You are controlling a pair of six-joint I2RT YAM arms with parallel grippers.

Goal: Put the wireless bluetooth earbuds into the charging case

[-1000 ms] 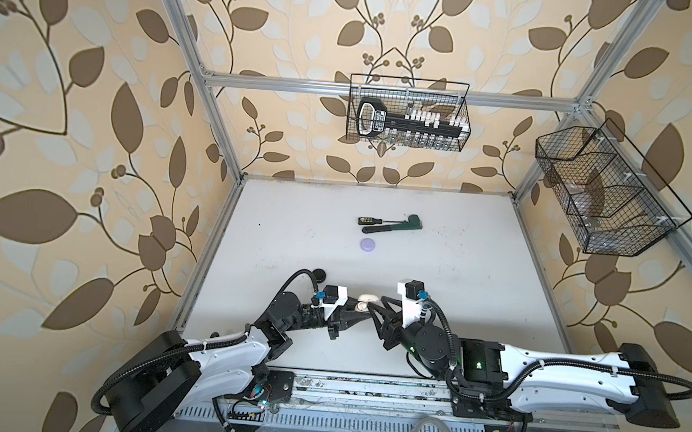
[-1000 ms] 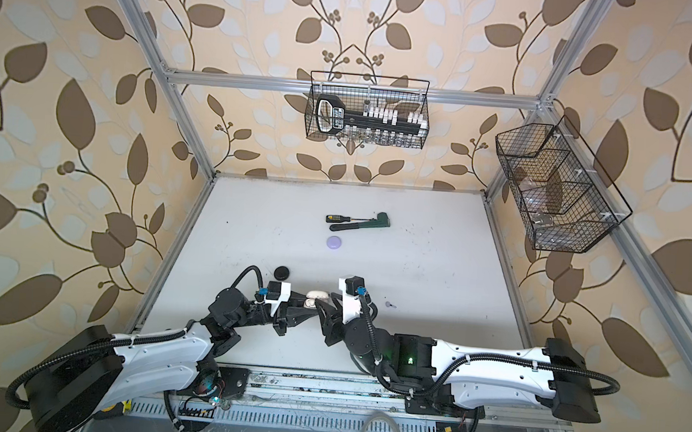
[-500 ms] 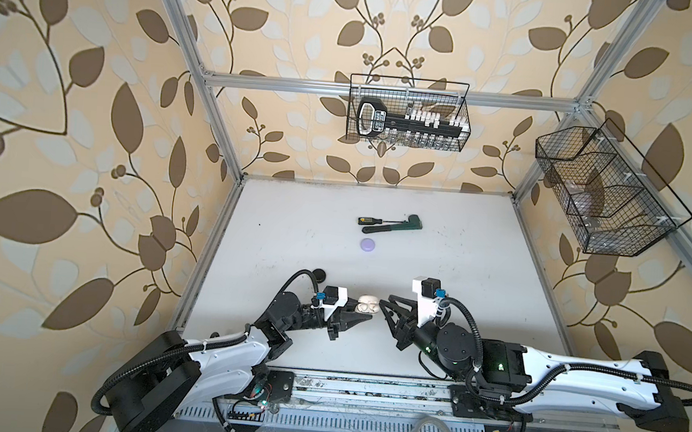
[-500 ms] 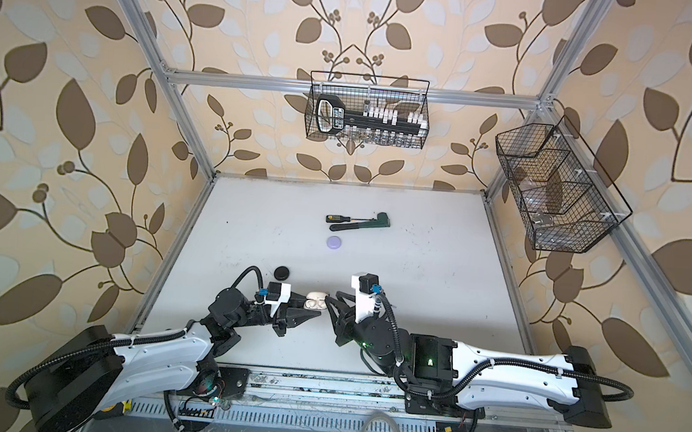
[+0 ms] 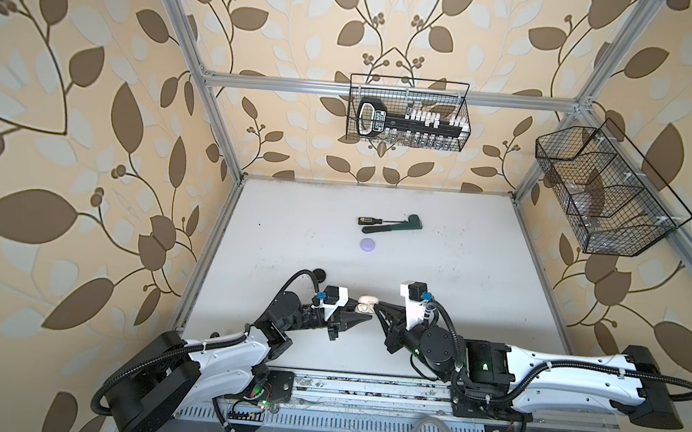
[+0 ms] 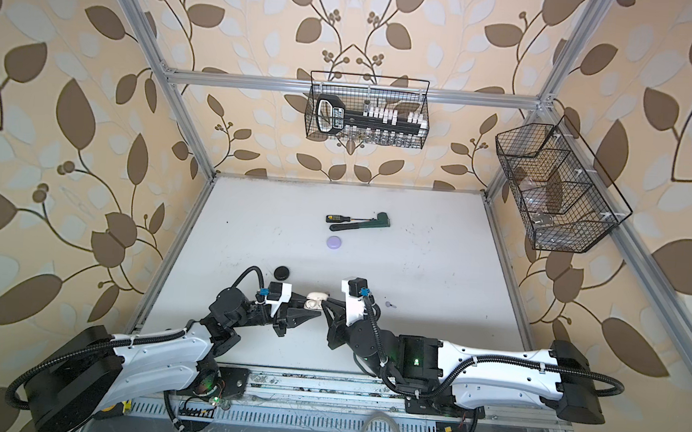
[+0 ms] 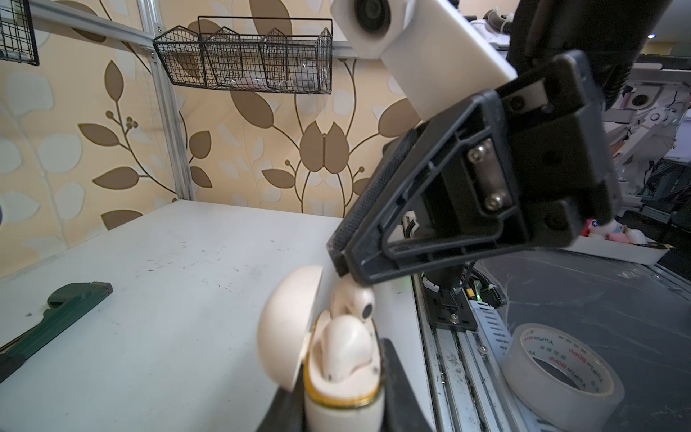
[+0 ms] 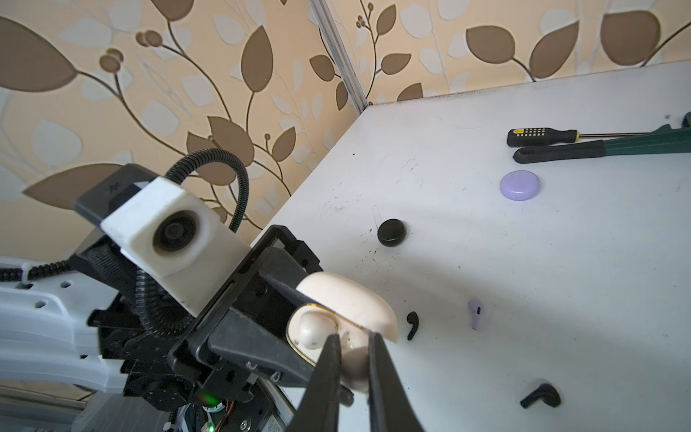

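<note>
Tape roll (image 7: 523, 387) beside base rail: red print repeated round inner core, reads "YuPin BOPP"; black tool (image 5: 368, 117) in wire basket (image 5: 465, 108) on back wall carries pale label plates, lettering too small to read in both top views; screwdriver (image 8: 538, 137) handle: yellow dot grid only, no letters.

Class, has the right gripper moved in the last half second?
Yes. In both top views the right gripper has shifted left, towards the open cream plastic charging case, judged against the unmoved round lavender plastic case.
</note>
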